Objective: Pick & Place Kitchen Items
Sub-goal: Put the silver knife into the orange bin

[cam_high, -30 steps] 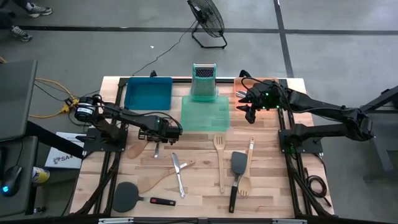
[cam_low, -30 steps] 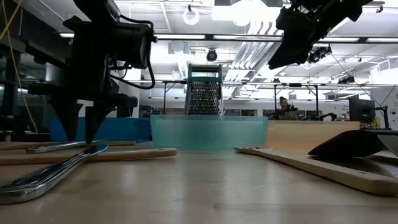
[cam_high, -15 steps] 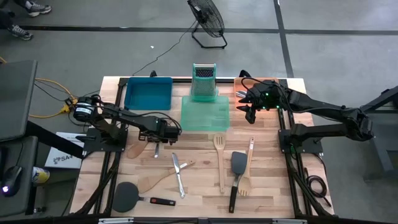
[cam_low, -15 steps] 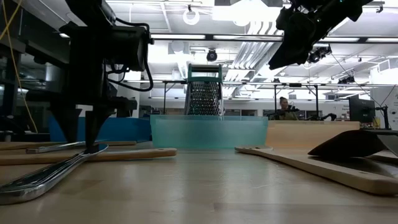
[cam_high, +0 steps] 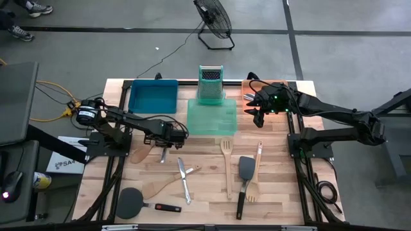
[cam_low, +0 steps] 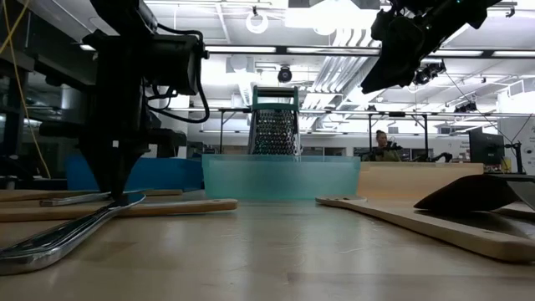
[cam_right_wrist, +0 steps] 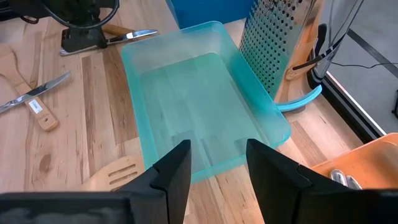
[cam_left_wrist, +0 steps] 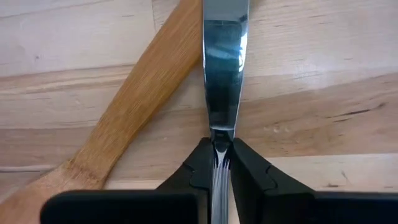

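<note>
Left gripper (cam_left_wrist: 216, 163) was pinched on knife (cam_left_wrist: 222, 74) lying flat on table (cam_high: 205, 192), crossing wooden spoon (cam_left_wrist: 127, 118). Right gripper (cam_right_wrist: 217, 163) hung part open beside green tray (cam_right_wrist: 186, 93), empty. Orange tray (cam_right_wrist: 367, 165) held some silver cutlery. Forks, spatulas, spoons remained loose on table: task judged early, most left.
</note>
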You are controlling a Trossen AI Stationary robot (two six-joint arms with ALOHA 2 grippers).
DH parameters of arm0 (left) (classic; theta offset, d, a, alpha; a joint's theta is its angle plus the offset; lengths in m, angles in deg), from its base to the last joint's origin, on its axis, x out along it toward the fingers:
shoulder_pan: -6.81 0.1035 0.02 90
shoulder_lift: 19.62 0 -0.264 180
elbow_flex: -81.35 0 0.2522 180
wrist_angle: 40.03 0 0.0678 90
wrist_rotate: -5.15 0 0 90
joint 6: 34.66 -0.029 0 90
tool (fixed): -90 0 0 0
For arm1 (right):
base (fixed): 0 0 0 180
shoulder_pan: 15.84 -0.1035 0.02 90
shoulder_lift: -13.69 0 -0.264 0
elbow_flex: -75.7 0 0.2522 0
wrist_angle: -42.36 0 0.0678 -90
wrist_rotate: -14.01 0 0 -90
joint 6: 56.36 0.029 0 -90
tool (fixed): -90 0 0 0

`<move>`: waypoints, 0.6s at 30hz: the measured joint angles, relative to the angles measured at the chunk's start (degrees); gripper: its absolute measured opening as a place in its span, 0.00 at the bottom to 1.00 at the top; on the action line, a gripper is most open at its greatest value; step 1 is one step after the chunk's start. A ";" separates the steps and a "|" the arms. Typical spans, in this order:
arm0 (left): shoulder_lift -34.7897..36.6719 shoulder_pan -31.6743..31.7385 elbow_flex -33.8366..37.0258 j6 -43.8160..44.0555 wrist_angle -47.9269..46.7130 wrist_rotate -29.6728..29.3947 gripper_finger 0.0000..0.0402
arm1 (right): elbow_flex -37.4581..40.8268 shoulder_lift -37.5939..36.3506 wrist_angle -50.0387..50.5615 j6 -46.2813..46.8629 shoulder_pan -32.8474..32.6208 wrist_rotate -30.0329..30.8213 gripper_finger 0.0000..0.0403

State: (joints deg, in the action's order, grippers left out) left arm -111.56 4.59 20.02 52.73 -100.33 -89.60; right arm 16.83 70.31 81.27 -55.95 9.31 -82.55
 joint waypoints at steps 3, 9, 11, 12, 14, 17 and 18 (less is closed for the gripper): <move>0.00 0.02 0.02 -0.60 -0.09 0.30 0.06 | 0.00 0.00 0.00 0.00 -0.01 0.00 0.36; -0.02 0.00 0.07 -1.90 0.09 0.56 0.06 | -0.01 0.00 0.00 0.00 0.00 0.00 0.36; -0.02 0.00 0.07 -2.43 0.18 0.72 0.06 | 0.00 0.00 0.00 0.00 0.00 0.00 0.36; -0.02 0.00 0.00 -2.87 0.20 0.88 0.06 | -0.01 0.00 0.00 0.00 0.00 0.00 0.36; -0.05 0.00 -0.62 -3.85 -0.02 1.13 0.06 | 0.00 0.00 0.00 0.01 0.00 0.00 0.36; -0.28 0.02 -2.16 -5.75 -1.01 1.35 0.06 | 0.00 0.00 0.02 0.01 -0.01 0.00 0.36; -0.37 0.01 -2.77 -6.26 -1.43 1.95 0.06 | 0.00 0.00 0.02 0.00 -0.02 0.00 0.36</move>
State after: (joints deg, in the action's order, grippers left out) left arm -111.93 4.60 17.25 46.47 -101.76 -87.65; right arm 16.83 70.31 81.29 -55.95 9.29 -82.55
